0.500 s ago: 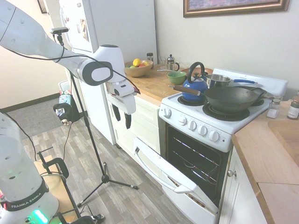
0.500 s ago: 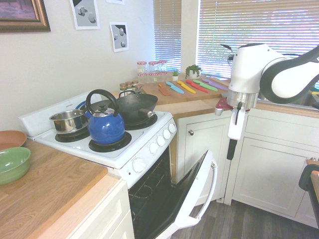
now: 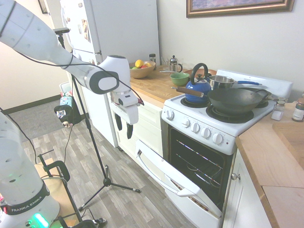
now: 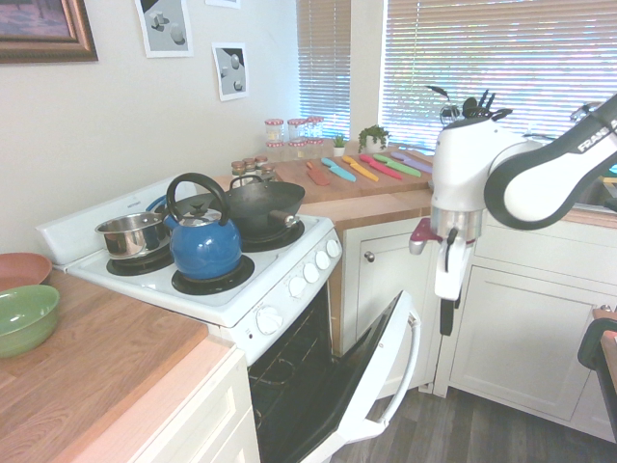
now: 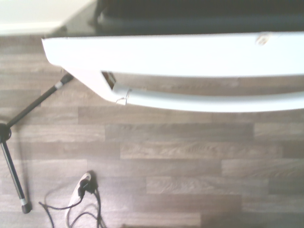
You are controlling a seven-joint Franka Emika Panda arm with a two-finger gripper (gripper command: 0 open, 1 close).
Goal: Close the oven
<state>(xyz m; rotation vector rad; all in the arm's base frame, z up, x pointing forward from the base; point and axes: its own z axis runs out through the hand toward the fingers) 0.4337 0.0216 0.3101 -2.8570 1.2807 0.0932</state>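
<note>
The white oven (image 3: 204,137) stands with its drop-down door (image 3: 175,178) hanging partly open, showing dark racks inside. The door's white bar handle (image 3: 161,176) faces the floor side. My gripper (image 3: 123,128) hangs in the air in front of the cabinets, out from the door's top edge and above it, touching nothing. Its dark fingers (image 3: 129,131) point down, apart and empty. From the other side the gripper (image 4: 445,318) hangs just beyond the door (image 4: 381,386) and its handle (image 4: 415,362). The wrist view looks down on the door's edge (image 5: 190,54) and handle (image 5: 213,100).
A blue kettle (image 3: 198,88), a dark wok (image 3: 235,99) and a steel pot (image 3: 219,81) sit on the burners. White cabinets (image 4: 525,328) stand behind the gripper, and the fridge (image 3: 118,28) is further off. A power strip (image 5: 83,187) and cable lie on the wood floor.
The gripper has dropped a little and shifted slightly toward the oven door. The door stands at the same angle.
</note>
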